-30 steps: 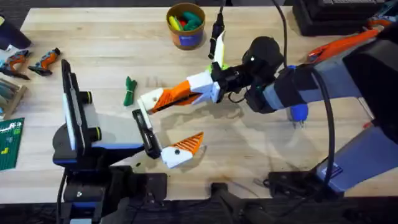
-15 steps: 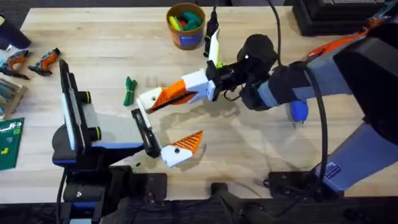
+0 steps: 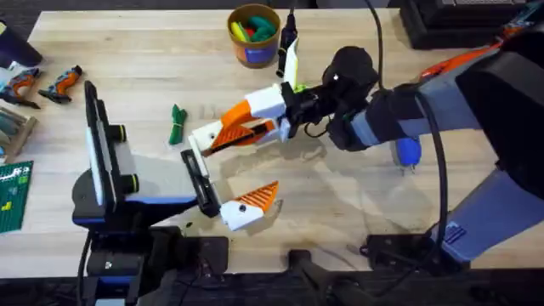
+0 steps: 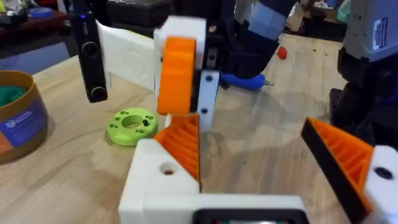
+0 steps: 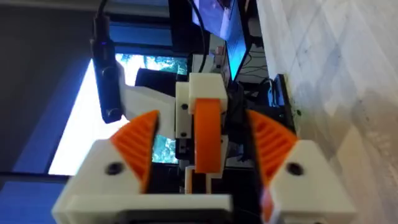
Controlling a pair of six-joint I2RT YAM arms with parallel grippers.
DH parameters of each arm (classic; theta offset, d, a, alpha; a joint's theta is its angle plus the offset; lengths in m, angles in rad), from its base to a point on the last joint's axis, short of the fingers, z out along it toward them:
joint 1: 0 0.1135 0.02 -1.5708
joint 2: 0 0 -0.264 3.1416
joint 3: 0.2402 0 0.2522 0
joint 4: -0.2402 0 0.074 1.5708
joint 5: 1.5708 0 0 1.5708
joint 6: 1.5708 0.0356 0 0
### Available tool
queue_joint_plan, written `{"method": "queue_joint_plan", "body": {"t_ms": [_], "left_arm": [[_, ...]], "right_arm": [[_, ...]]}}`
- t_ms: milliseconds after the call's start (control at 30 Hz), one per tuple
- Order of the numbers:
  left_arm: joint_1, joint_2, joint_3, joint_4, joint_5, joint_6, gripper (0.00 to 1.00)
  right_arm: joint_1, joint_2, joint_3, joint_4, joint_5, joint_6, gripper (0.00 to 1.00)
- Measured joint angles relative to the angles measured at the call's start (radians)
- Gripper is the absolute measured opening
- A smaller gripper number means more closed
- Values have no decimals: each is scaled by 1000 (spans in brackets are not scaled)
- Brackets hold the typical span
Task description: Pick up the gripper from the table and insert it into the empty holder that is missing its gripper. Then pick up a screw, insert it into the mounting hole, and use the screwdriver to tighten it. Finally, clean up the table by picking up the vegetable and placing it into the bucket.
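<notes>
While the right arm reaches across the middle, its jaws (image 3: 217,127) stand part open around the orange gripper piece (image 5: 207,134); no pad clearly touches it. The piece sits on the white holder (image 5: 204,87), probably for lining up. The left jaws (image 4: 261,143) are wide open and empty, likely offering access. The vegetable (image 3: 177,123) lies on the surface (image 3: 153,68), well apart from the bucket (image 3: 253,38).

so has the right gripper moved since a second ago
Yes. The right gripper has slid left and slightly up the overhead view, closer to the vegetable.
</notes>
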Motion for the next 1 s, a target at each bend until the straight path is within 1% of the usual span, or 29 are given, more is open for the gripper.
{"method": "queue_joint_plan", "body": {"t_ms": [33, 67, 233, 333, 400, 500, 567, 733, 867, 1000], "left_arm": [[0, 0, 0, 0, 0, 0, 986], [0, 0, 0, 0, 0, 0, 986], [0, 0, 0, 0, 0, 0, 986], [0, 0, 0, 0, 0, 0, 986], [0, 0, 0, 0, 0, 0, 987], [0, 0, 0, 0, 1, 0, 987], [0, 0, 0, 0, 0, 0, 987], [0, 0, 0, 0, 1, 0, 985], [0, 0, 0, 0, 1, 0, 986], [0, 0, 0, 0, 1, 0, 986]], "right_arm": [[1, 0, 2, 0, 0, -1, 750], [2, 0, 4, 1, 0, -2, 792], [-6, 0, 5, 0, 0, -2, 810], [-28, -1, 5, -1, -4, -18, 815], [-52, -18, 5, -42, -6, -40, 815], [-101, -88, 5, -202, -8, -112, 817], [-138, -149, 7, -352, -8, -185, 817], [-237, -314, 8, -771, 21, -437, 817], [-310, -431, 14, -1047, 54, -634, 817], [-364, -500, 55, -1292, 88, -798, 819]]}}
